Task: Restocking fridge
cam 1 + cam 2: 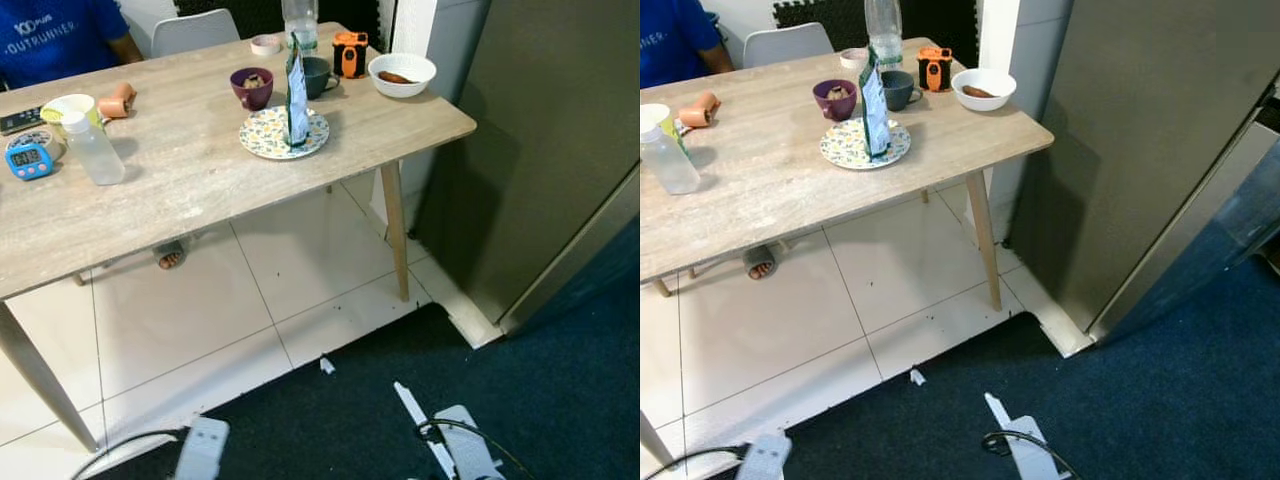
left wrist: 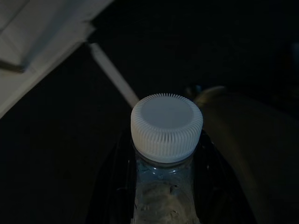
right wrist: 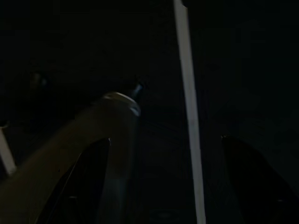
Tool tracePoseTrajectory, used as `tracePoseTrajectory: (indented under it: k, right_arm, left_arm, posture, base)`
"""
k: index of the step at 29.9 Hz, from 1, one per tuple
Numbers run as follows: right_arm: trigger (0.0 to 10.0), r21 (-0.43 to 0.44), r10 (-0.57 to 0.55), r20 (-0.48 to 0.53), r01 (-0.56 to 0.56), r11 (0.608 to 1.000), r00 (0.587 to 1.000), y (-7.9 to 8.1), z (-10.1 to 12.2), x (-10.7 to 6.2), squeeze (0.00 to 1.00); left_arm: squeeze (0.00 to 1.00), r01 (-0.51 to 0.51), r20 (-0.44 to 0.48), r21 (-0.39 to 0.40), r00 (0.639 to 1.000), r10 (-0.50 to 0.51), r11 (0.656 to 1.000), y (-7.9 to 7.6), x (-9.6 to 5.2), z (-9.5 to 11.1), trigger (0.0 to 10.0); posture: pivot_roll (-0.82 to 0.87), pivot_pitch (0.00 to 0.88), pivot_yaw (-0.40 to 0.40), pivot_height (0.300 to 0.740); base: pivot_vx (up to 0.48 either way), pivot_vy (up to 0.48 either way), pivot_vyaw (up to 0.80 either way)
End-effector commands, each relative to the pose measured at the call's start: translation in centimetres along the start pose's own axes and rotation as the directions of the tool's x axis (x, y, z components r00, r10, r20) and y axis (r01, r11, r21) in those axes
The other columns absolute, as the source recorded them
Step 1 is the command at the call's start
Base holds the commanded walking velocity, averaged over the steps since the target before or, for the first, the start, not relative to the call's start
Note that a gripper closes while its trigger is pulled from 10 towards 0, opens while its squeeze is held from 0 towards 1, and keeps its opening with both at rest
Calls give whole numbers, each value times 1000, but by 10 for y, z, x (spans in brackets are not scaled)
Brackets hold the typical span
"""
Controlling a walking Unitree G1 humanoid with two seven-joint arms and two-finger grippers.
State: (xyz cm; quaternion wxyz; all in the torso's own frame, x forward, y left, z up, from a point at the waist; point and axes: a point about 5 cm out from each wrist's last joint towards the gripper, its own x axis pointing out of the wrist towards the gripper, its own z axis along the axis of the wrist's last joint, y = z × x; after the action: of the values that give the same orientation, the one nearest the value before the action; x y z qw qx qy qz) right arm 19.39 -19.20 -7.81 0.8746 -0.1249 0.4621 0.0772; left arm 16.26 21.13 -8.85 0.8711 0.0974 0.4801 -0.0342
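Item: clear plastic bottle [image 2: 164, 196], round, with a white ribbed screw cap [image 2: 167, 126]. Location: held in the left gripper [image 2: 163, 186], low over dark floor, seen from the left wrist view. The black fingers [image 2: 117, 186] press against the bottle's neck on either side, just below the cap. The bottle wall is transparent and shows pale glints.

Right gripper [image 3: 163, 186]: hanging in deep shade; its two black fingers [image 3: 254, 177] stand spread wide apart with nothing between them.

Fridge [image 1: 1160, 150]: tall, flat grey metallic face, matt sheen, standing on dark blue carpet [image 1: 1160, 400] just right of the table.

Table [image 1: 190, 190]: pale wood-grain top, slim tapered wooden legs, on glossy white floor tiles [image 1: 200, 330]. On it:
- patterned round plate [image 1: 268, 138], with an upright blue-and-white pouch [image 1: 296, 95] standing on it;
- purple bowl [image 1: 251, 87] and dark cup [image 1: 318, 76], just behind the plate;
- white bowl [image 1: 402, 74] near the corner, something brown inside;
- orange-and-black object [image 1: 349, 53], beside the white bowl;
- tall clear bottle [image 1: 299, 18] at the far edge;
- small translucent bottle [image 1: 91, 148] with white cap, near a blue digital timer [image 1: 29, 158];
- roll of tape [image 1: 265, 44].

A person in a blue shirt [image 1: 55, 35] sits at the far side; a grey chair [image 1: 195, 30] stands alongside. A small white scrap [image 1: 326, 366] lies at the tile edge.
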Motion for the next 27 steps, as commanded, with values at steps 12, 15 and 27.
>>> tracePoseTrajectory:
  k: [12, 15, 27]
  right_arm:
    - [10000, 81, -48, -32, 50, 995, 998, 6, -12, -1, 0]
    - [10000, 75, -49, -43, 52, 996, 998, 4, -17, -2, 0]
    - [10000, 10, -28, -106, 29, 1000, 994, 6, -40, -7, 0]
  left_arm:
    - [0, -1, -70, 27, 998, 3, 1000, 7, -5, -20, 10000]
    - [0, -2, -70, 17, 998, 3, 1000, 6, -5, -20, 10000]
    - [0, 64, -36, 25, 997, -63, 998, -24, 0, -10, 10000]
  posture:
    - [-41, 183, 17, 740]
    - [-43, 188, 14, 740]
    - [-56, 187, -37, 740]
  base:
    - [0, 0, 0]
    - [0, 0, 0]
    - [0, 0, 0]
